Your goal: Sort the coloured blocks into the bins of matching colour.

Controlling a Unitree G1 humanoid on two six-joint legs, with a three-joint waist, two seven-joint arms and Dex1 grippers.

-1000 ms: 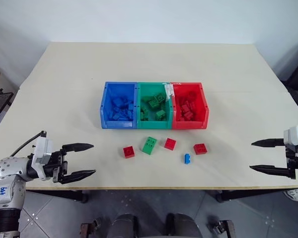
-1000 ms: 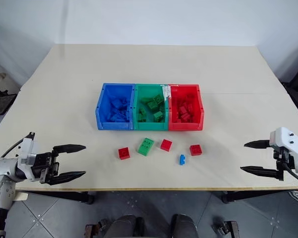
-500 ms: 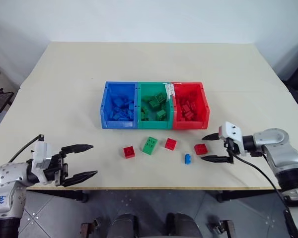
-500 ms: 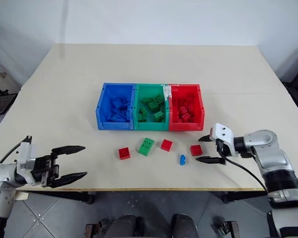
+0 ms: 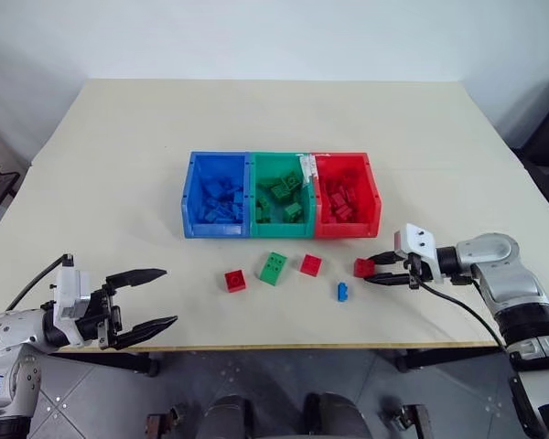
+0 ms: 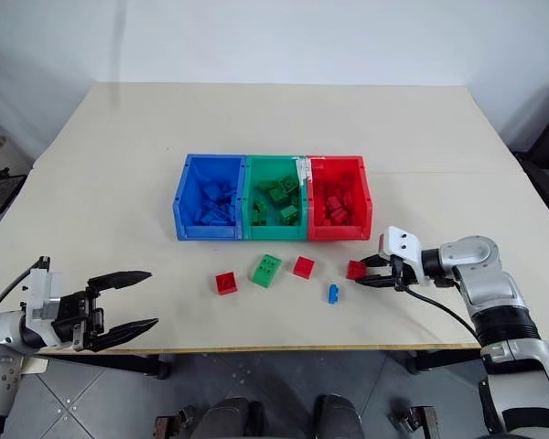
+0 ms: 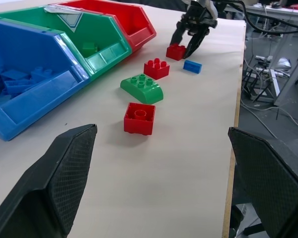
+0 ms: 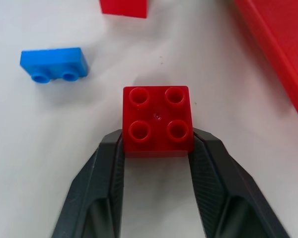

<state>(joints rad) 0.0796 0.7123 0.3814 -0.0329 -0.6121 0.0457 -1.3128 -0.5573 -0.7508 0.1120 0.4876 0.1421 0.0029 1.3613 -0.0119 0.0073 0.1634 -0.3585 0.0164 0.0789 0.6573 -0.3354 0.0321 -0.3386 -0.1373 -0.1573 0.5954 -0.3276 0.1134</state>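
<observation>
My right gripper (image 5: 371,271) is shut on a red block (image 8: 158,121), one finger pressed on each side of it, low over the table in front of the red bin (image 5: 348,229). On the table lie another red block (image 5: 311,265), a green block (image 5: 274,268), a third red one (image 5: 236,280) and a tiny blue block (image 5: 343,292). The blue bin (image 5: 217,229), green bin (image 5: 282,229) and red bin stand joined in a row, each holding bricks of its own colour. My left gripper (image 5: 170,295) is open and empty near the table's front left edge.
The beige table (image 5: 119,165) stretches wide around the bins. Its front edge runs just below the loose blocks. Dark chairs or frames stand beyond the table's left and right sides.
My right arm swung in from the table's right edge to the rightmost red block and shut on it, and the block shifted slightly left. The left gripper stayed open and in place.
</observation>
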